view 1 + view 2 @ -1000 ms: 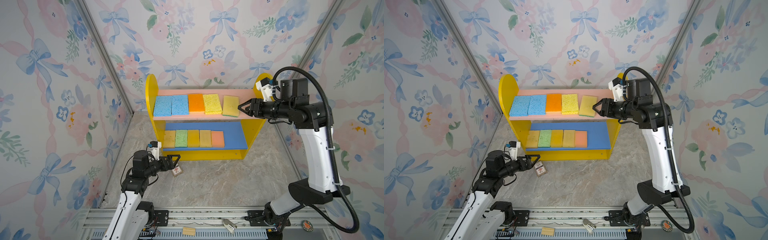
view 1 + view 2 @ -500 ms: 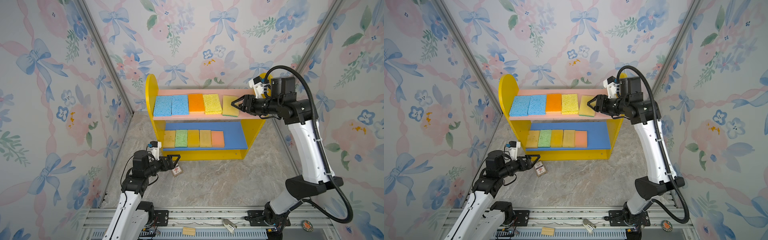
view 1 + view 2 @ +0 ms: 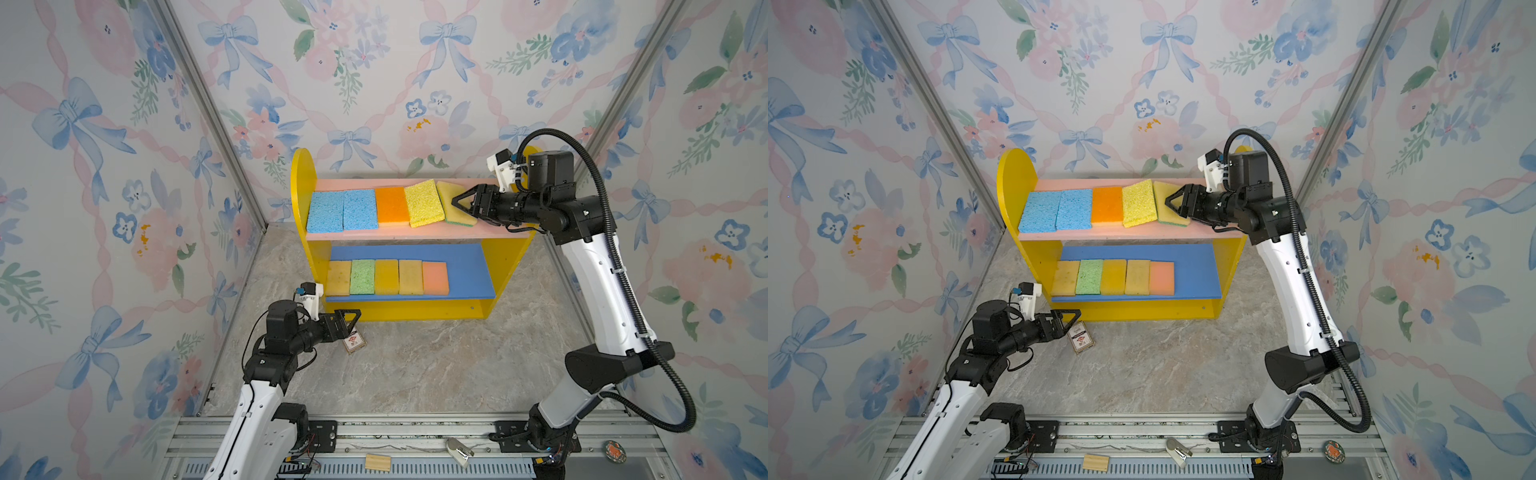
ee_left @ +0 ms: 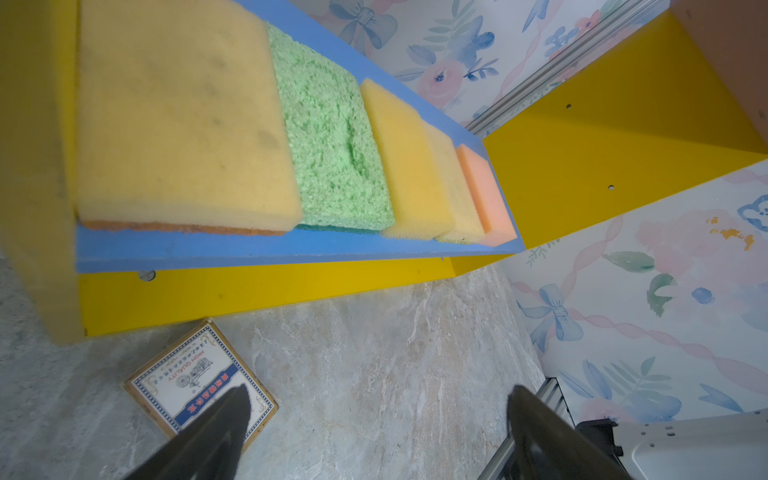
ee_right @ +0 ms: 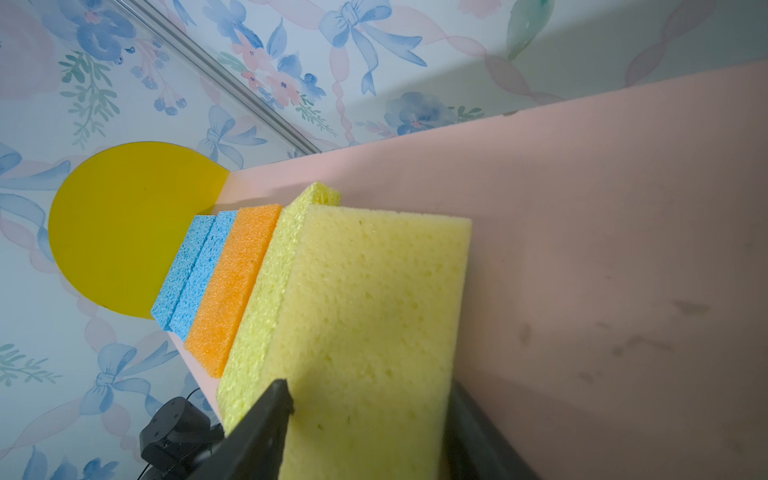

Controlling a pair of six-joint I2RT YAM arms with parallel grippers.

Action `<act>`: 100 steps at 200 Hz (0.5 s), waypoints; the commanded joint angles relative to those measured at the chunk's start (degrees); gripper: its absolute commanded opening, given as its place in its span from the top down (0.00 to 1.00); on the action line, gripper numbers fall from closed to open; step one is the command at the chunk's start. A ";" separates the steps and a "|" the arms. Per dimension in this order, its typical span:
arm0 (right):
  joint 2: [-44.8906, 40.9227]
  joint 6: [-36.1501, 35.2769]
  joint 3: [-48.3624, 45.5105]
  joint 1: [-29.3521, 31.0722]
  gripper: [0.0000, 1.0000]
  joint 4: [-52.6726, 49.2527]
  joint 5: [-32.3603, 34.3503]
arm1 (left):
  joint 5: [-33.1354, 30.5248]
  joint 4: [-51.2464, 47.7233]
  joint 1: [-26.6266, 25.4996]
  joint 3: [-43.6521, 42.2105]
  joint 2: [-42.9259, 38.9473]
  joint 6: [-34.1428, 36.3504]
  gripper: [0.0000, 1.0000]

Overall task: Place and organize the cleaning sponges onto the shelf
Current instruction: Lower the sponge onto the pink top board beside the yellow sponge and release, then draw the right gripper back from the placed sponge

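Sponges [image 3: 390, 205] fill two rows of five on the shelf [image 3: 505, 266]; right gripper [image 3: 456, 204] straddles the pale yellow sponge [image 3: 445, 197] ending the row on the pink board [image 3: 415, 232], clamped or released I cannot tell, while left gripper [image 3: 354, 319] hangs spread, empty.

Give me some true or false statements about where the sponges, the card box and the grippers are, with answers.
1. Five sponges lie in a row on the blue lower board. True.
2. The green sponge is on the pink upper board. False: it lies on the blue lower board.
3. The left gripper has open fingers and holds nothing. True.
4. The card box stands on the shelf. False: it lies on the table in front of the shelf.
5. The right gripper is at the pale yellow sponge on the pink upper board. True.
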 commanded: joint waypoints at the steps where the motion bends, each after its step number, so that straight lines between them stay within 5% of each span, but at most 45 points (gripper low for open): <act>1: -1.98 -0.89 -1.52 0.46 0.36 -2.71 4.25 | 0.71 -0.28 -0.10 0.01 0.37 1.28 0.02; 100: -6.54 0.83 -7.43 0.39 0.34 1.69 1.38 | 0.72 -0.28 -0.28 -0.01 1.16 1.24 0.02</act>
